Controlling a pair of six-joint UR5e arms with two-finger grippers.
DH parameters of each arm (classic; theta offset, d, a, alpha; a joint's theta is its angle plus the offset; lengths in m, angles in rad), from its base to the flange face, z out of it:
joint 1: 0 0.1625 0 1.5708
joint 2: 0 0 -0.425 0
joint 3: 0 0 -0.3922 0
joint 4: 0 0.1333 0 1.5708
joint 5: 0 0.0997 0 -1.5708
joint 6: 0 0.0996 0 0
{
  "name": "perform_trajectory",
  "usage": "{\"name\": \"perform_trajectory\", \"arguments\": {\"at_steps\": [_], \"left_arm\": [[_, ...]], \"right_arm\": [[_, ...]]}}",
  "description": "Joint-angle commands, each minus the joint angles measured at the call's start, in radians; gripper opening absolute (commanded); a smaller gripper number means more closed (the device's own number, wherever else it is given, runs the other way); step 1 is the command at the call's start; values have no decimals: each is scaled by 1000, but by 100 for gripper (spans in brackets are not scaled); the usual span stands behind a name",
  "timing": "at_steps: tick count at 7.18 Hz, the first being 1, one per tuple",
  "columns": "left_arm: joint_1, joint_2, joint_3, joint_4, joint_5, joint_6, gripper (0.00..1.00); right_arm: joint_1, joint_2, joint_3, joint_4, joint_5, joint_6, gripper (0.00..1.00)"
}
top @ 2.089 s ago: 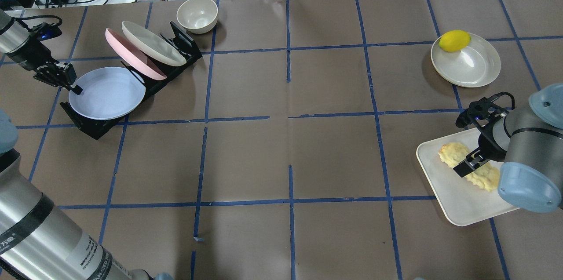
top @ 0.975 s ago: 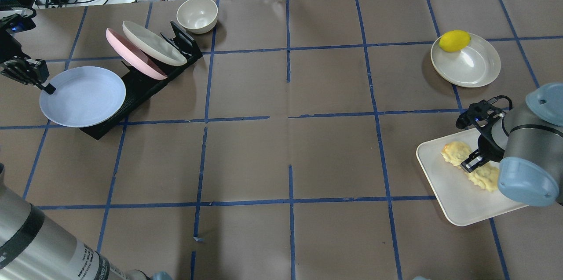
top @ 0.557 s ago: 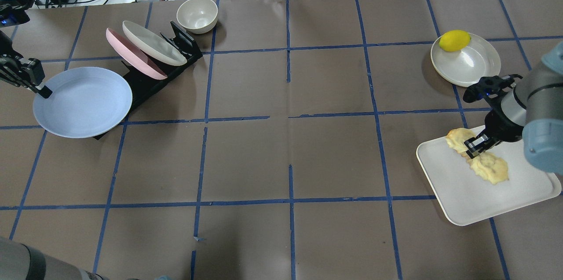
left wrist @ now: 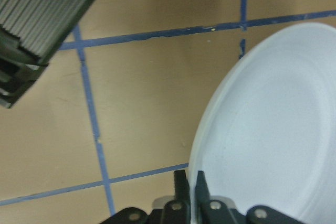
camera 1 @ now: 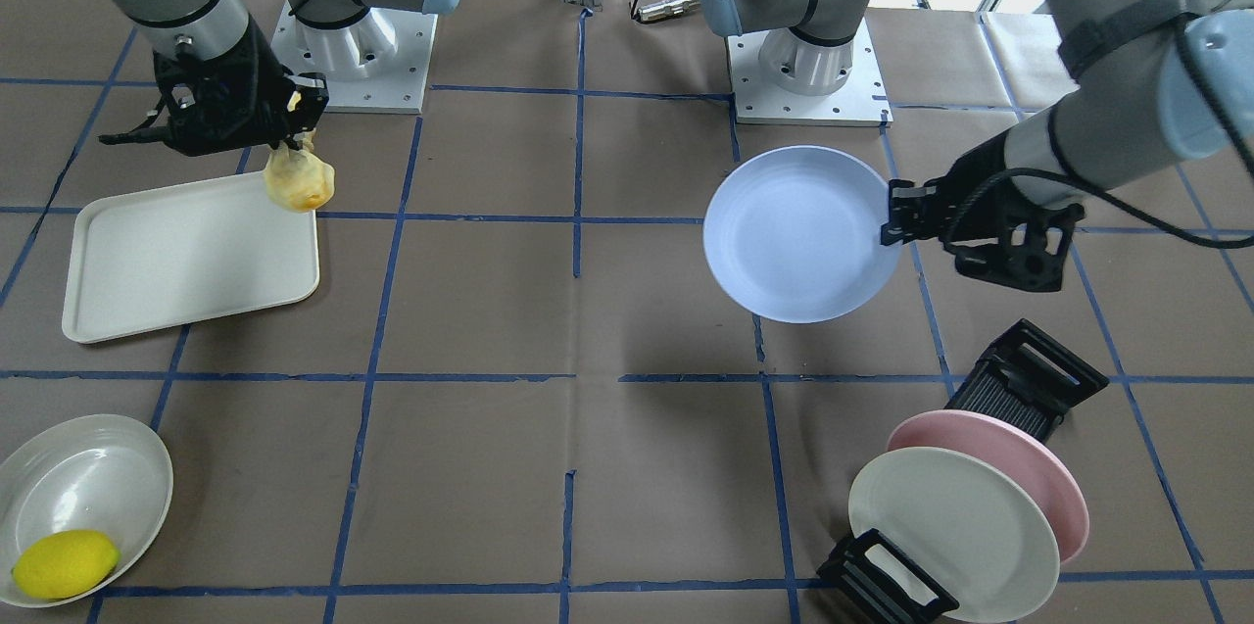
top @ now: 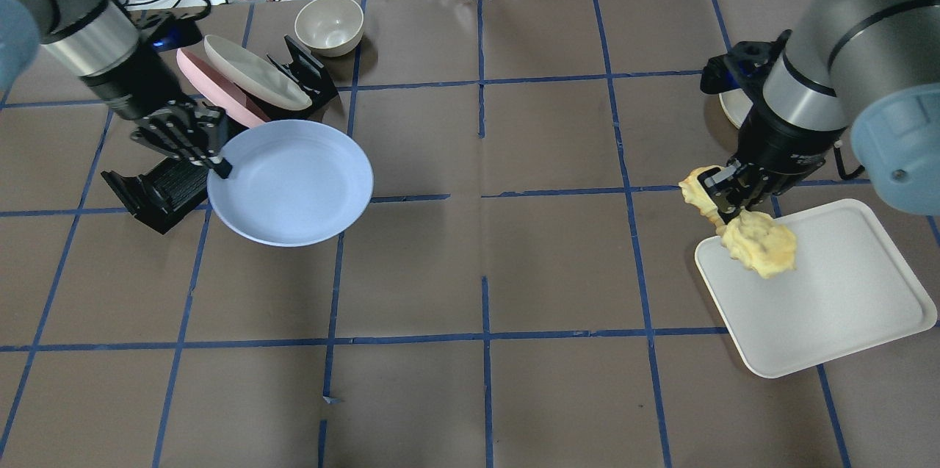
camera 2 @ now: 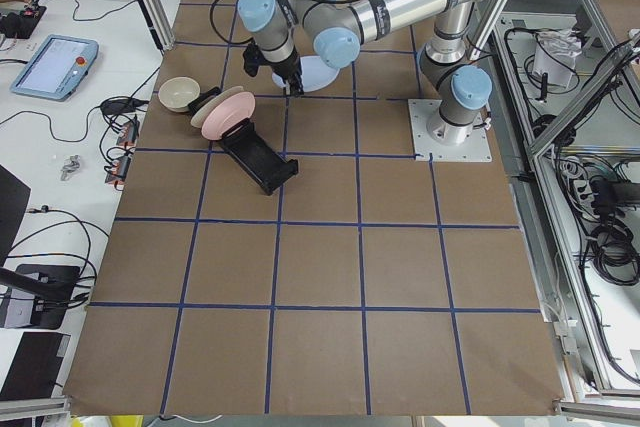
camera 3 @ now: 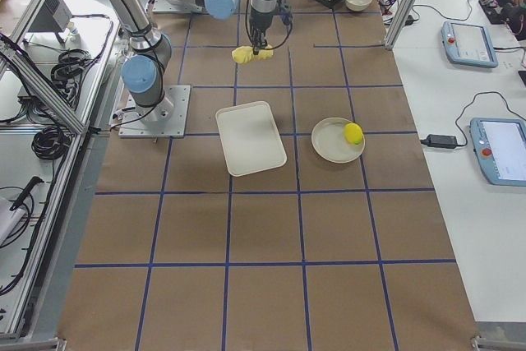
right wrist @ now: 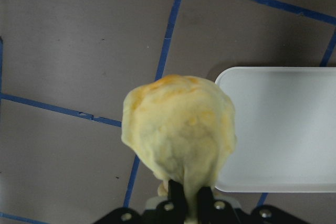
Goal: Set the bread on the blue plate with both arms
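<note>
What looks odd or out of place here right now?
The bread droops limp from the right fingers, pinched mid-length, in the air near a corner of the tray. The left fingers hold the blue plate in the air by its rim only. Nothing looks spilled or broken.

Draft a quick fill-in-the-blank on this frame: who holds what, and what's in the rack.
1. The left gripper grips the blue plate by its ____.
2. The right gripper holds the bread in the air, clear of the white ____.
3. The pink plate and the off-white plate lean in the black ____.

Missing words: rim; tray; rack.
</note>
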Motion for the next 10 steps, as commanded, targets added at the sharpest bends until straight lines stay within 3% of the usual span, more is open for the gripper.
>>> {"name": "perform_trajectory", "arguments": {"at_steps": [1, 4, 5, 7, 8, 9, 10], "left_arm": [[-150, -66, -53, 196, -126, -135, 4], [-247, -232, -76, 480, -225, -165, 4], [-290, -273, -84, 563, -215, -168, 4], [-304, -304, -120, 585, -192, -195, 4], [-304, -317, -150, 654, -190, -195, 5], [-306, -323, -177, 688, -192, -197, 19], [-306, -326, -176, 752, -192, -236, 85]], "right_arm": [[74, 1, -14, 20, 5, 114, 10], [76, 2, -8, 20, -3, 108, 10], [76, 2, -4, 19, -6, 105, 10], [76, 1, 6, 10, -9, 99, 10], [76, 2, 9, 9, -8, 94, 10], [76, 2, 15, 8, -8, 84, 10], [76, 4, 39, 5, -8, 67, 10]]}}
